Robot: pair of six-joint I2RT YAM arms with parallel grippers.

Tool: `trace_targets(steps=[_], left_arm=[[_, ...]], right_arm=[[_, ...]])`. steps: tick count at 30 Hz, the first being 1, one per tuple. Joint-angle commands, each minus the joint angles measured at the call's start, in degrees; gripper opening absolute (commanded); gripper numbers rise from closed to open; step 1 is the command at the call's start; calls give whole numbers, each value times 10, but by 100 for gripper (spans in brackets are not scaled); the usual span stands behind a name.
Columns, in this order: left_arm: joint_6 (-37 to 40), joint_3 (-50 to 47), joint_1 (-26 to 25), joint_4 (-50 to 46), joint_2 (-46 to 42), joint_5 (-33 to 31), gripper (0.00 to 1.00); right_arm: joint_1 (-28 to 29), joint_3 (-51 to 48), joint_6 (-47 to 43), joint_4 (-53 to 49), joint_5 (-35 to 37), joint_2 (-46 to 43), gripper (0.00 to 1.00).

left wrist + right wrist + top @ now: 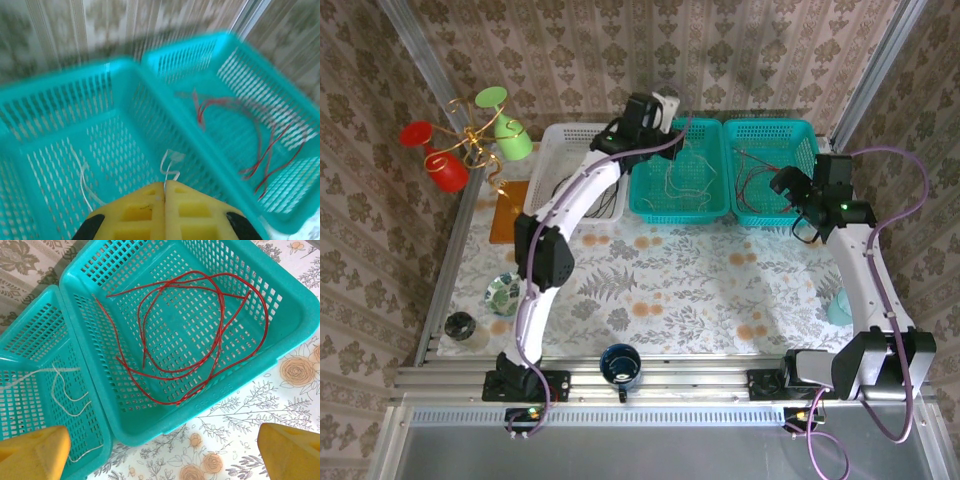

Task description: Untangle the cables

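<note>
Yellow fingers of the left gripper (165, 186) are clenched together on a loop of white cable (170, 162), above the middle basket (60, 82), where the rest of it trails. The right gripper (164, 440) hangs released, fingers wide apart, over the near corner of the right basket (295, 305). Red cables (221, 325) lie looped on that basket's floor. Both baskets touch on the flowered surface (240, 410).

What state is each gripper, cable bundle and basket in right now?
Left gripper: shut on the white cable.
Right gripper: open, holding nothing.
Red cables: loose overlapping loops lying in the right teal basket.
Middle teal basket: upright, white cable trailing inside.
</note>
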Motion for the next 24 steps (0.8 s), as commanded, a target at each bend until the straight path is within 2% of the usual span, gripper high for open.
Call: trace_targets(steps=[1,6,12,13,14,15,17,21,24], left_arm=[[-18,30,0,-85,38,-13,0],[-33,145,3,-213,146,-29,0],[-41,136,0,-221,170,1,0],[-39,133,-1,-220,168,1,6],[-38,133,-2,-218,164,2,19],[-37,133,-2,-215,160,2,26],[-35,133,-2,-212,143,-5,47],[-22,124,-7,-193,93,-30,73],[-7,106,-13,-172,44,-50,98]], right_arm=[[2,-15,-7,-15,-13,-13,97],[2,-22,-5,-16,-19,-16,97],[4,-28,-5,-16,-22,-18,97],[5,-28,-4,-15,-22,-18,97],[6,-29,-4,-15,-22,-16,97],[7,-29,-4,-16,-22,-15,97],[9,-27,-7,-16,-23,-13,97],[13,-27,-14,-16,-21,-10,97],[15,-31,-30,-12,-18,-10,99]])
